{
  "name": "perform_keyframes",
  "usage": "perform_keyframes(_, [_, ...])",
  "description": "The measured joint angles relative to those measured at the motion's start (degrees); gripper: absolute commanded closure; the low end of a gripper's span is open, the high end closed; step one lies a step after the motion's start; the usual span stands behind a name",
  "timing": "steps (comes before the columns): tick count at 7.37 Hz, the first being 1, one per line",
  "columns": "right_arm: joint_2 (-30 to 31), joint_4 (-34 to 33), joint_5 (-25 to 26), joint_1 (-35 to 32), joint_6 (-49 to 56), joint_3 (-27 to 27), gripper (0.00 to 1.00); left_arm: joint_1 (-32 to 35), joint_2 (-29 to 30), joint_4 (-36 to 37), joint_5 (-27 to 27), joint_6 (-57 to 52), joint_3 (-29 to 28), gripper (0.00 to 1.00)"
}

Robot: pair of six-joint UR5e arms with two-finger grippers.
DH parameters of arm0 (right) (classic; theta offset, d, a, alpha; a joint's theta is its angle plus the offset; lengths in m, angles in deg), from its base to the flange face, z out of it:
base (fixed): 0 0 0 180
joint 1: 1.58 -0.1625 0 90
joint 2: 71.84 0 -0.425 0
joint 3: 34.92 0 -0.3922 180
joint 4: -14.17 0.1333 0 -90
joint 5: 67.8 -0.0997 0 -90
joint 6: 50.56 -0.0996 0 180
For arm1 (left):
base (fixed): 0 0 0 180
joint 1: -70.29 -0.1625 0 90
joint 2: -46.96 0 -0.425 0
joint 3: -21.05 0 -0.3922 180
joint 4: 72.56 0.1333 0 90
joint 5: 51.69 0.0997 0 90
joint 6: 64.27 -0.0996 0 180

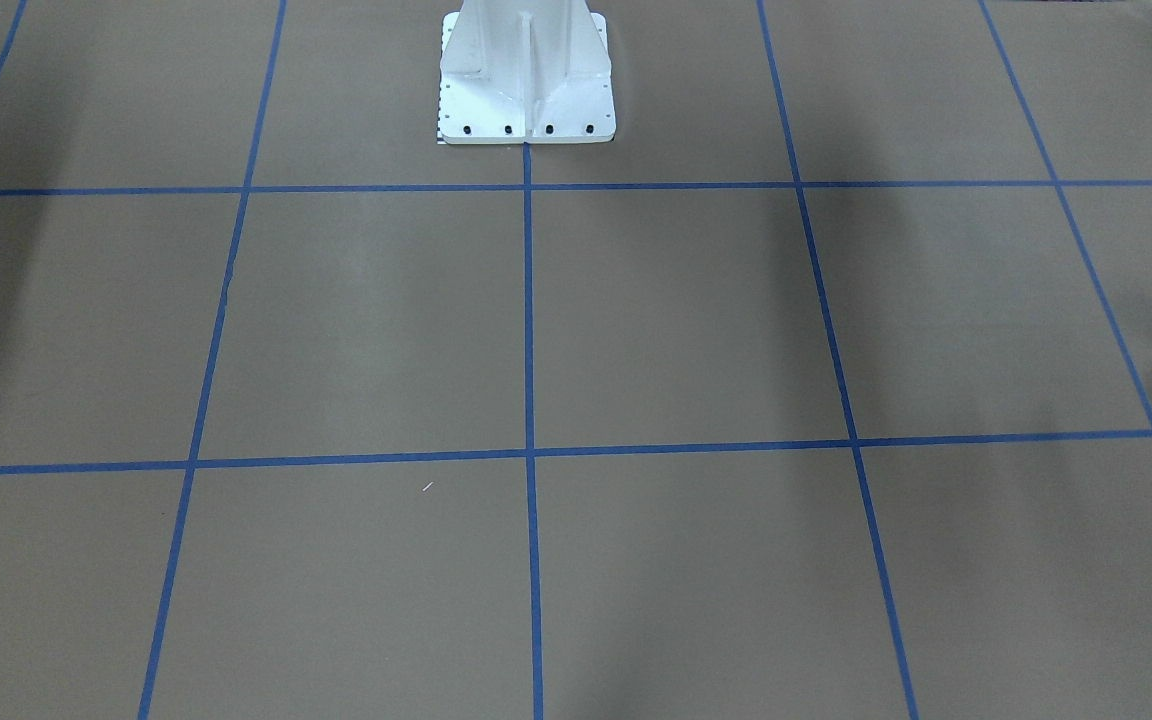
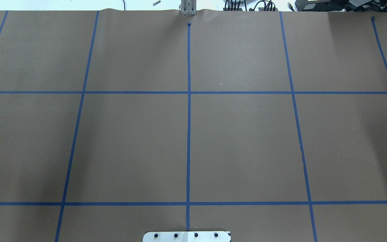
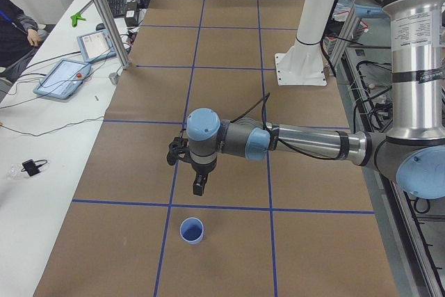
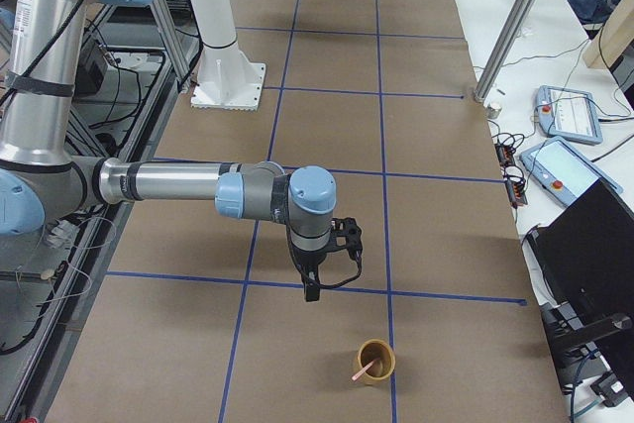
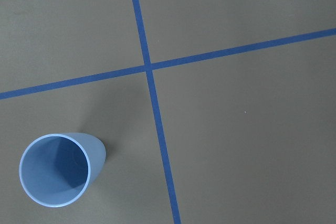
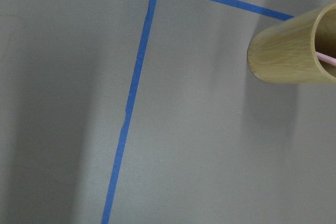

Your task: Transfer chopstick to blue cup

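The blue cup [image 3: 192,230] stands upright and empty on the brown table, and it also shows in the left wrist view [image 5: 55,177]. My left gripper [image 3: 198,186] hangs above the table just short of it; I cannot tell if it is open or shut. The pink chopstick [image 4: 362,374] leans inside a wooden cup [image 4: 376,361] at the table's other end, and both show in the right wrist view, the chopstick [image 6: 326,57] in the wooden cup [image 6: 294,45]. My right gripper [image 4: 312,289] hangs near that cup; I cannot tell its state.
The white robot pedestal [image 1: 526,80] stands at the table's middle edge. Blue tape lines grid the brown paper. A side table with tablets [image 3: 62,78] and a metal post [image 3: 104,12] runs along the far edge. An operator [image 3: 14,33] sits there.
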Motion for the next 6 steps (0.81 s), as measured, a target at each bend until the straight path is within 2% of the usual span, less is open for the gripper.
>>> perform_keyframes(3, [-0.1, 0.1, 0.1, 0.0, 0.3, -1.0, 0.0, 0.2, -0.6, -0.1, 0.2, 0.2, 2.0, 0.01])
perform_keyframes(6, [-4.9, 2.6, 0.5, -0.1, -0.3, -1.4, 0.0, 0.8, 0.6, -0.6, 0.4, 0.0, 6.2, 0.01])
